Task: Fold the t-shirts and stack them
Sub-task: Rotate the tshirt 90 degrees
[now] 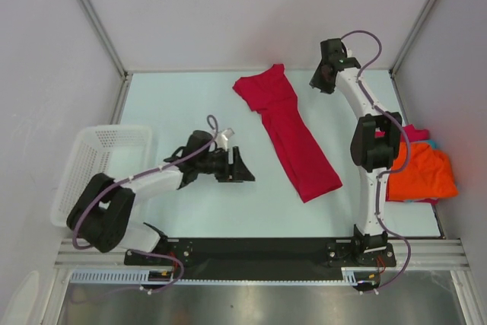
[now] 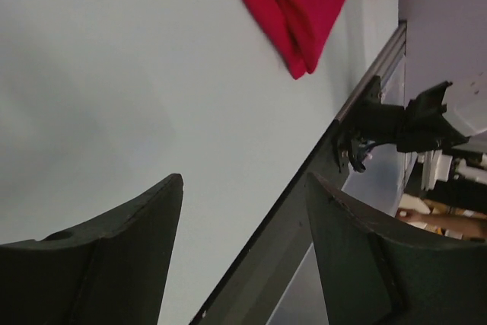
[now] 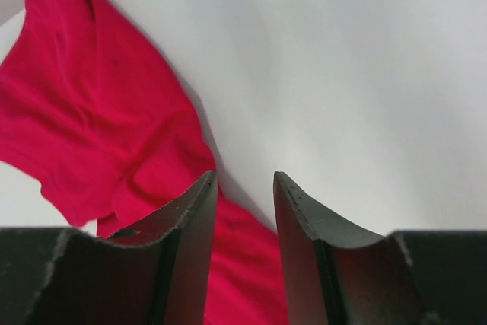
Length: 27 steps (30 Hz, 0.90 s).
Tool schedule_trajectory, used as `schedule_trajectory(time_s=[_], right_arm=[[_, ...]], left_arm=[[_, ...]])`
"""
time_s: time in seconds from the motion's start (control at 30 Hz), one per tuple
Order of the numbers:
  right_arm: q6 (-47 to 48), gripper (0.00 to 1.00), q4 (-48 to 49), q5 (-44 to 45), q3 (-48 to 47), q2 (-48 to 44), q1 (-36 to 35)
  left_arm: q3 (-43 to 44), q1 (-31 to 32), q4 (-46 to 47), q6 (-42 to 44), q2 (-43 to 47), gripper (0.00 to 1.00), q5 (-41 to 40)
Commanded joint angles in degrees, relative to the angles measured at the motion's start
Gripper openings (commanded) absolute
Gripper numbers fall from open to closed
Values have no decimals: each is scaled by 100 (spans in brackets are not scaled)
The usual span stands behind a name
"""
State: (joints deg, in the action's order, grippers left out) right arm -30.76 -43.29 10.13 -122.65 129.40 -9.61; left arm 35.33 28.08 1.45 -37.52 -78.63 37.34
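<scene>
Looking down from overhead, the crimson red t-shirt (image 1: pixel 288 135) lies as a long narrow strip on the surface (image 1: pixel 175 104), running from upper centre toward lower right. I'd guess it's folded lengthwise and just needs the crosswise fold. The orange t-shirt (image 1: pixel 422 173) is heaped at the right edge with a pink t-shirt (image 1: pixel 415 132) peeking out behind it, and the basket (image 1: pixel 99 161) is far left. The left tool (image 1: pixel 243 167) hangs left of the strip, and the right tool (image 1: pixel 323 78) is by its top end. In the left wrist view the left tool (image 2: pixel 245 180) is spread wide and empty, with the strip's end upper centre. In the right wrist view the right tool (image 3: pixel 243 188) is parted a little, gripping nothing, right over the cloth edge, probably lining up a grab.
</scene>
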Motion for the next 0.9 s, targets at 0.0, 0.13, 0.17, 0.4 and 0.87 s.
schedule_trajectory(time_s=[0.0, 0.13, 0.17, 0.4, 0.87], right_arm=[[-79, 41, 356, -72, 898, -688, -50], [-9, 41, 374, -125, 1304, -925, -76], [26, 41, 374, -125, 1357, -995, -76], [141, 41, 383, -248, 1569, -1224, -41], [255, 42, 277, -363, 1911, -1980, 3]], left_arm=[[316, 1040, 2095, -239, -590, 72, -165], [738, 1560, 2534, -221, -1355, 72, -534], [843, 1700, 2605, -230, -1592, 72, -674], [1204, 2237, 2870, -222, -2253, 72, -1342], [1890, 2861, 2430, 561, -3079, 73, -2899]])
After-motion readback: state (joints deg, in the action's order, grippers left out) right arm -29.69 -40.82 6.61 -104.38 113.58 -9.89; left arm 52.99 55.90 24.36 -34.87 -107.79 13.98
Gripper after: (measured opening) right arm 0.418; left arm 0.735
